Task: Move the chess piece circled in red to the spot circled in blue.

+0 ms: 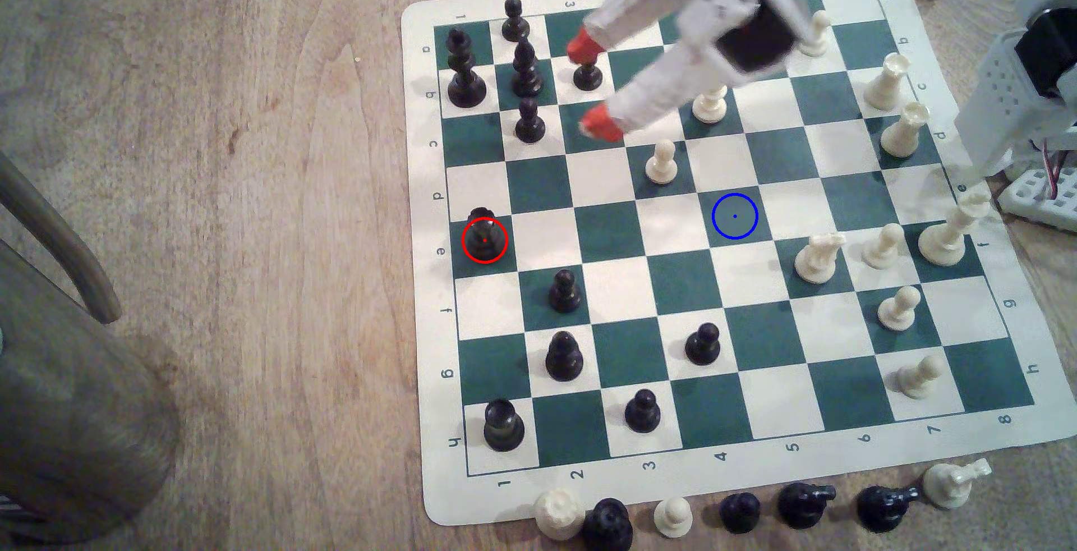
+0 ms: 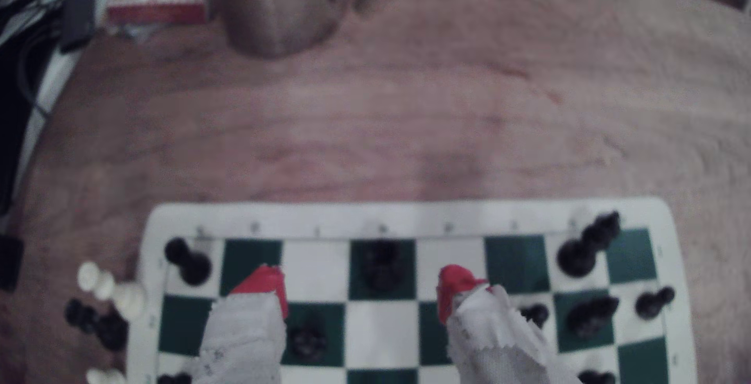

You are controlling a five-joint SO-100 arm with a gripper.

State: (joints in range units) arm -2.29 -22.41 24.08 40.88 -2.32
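The tool hangs above the far corner of the board, its two red-tipped fingers partly open with nothing between them, one tip over a black pawn and the other over a green square a row nearer the exterior view's bottom. From there the black rook, ringed in red, lies toward the exterior view's lower left, on the dark square at the board's edge file, row e, standing upright and alone, its neighbouring squares bare but for a black pawn diagonally next to it. In the wrist view the same rook sits ahead of the fingertips and roughly midway across the gap between them, so I judge the line of approach is already close to centred and the move left is mostly forward and down. The rook is a short round piece with no long axis to align to, so the jaws' angle should matter little; the nearest things to brush are the tall black pieces beside the tool on the way out. Farther on, the blue ring marks an empty dark square well apart from the rook, toward the exterior view's right along nearly the same row, with a white pawn on the square diagonally next to it and a white knight just beyond on the other side
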